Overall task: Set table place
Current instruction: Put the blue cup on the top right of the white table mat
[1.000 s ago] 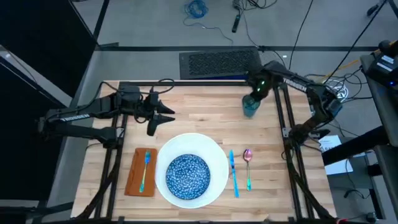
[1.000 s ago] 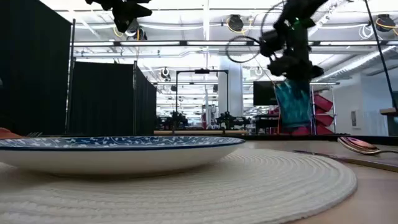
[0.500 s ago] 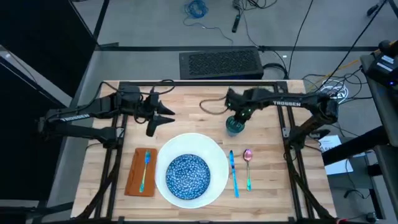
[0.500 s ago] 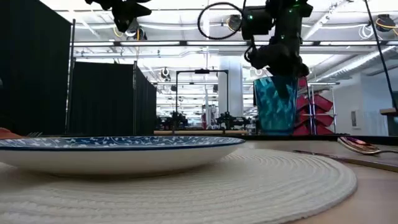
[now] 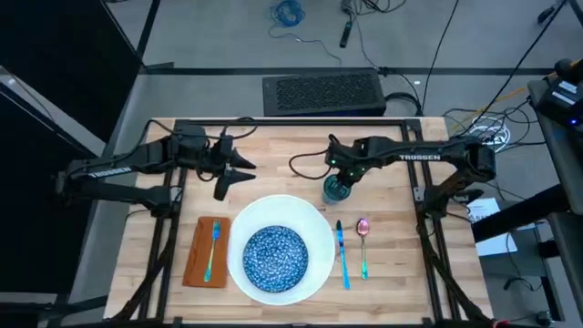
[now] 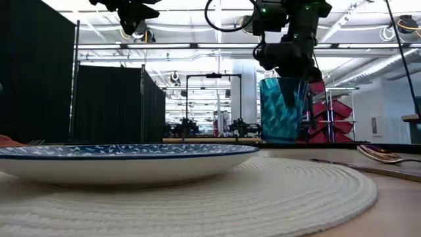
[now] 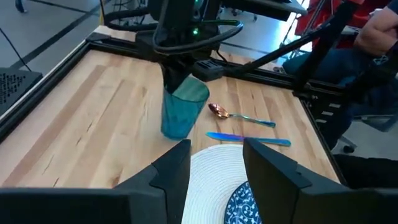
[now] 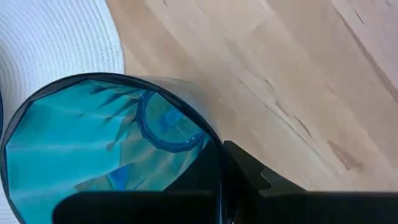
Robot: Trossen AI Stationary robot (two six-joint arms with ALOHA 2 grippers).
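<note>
At the back-right edge of the white mat (image 5: 314,211), the right gripper (image 5: 342,173) comes down from above w/ fingers clamped on the rim of the teal cup (image 5: 335,189). Cup is upright; its base looks at or just above the table (image 5: 282,155) — can't tell which. It sits just behind the knife (image 5: 341,252) and spoon (image 5: 363,244), which lie side by side right of the mat. Blue bowl (image 5: 275,257) rests in the mat's middle. Orange napkin (image 5: 195,264) lies left of the mat w/ the fork (image 5: 212,249) on top. Left gripper (image 5: 239,170) hovers over the table's back-left, well apart from everything, fingers spread and holding nothing. Left wrist view shows a person's arm (image 7: 379,31) beyond the table's far corner.
</note>
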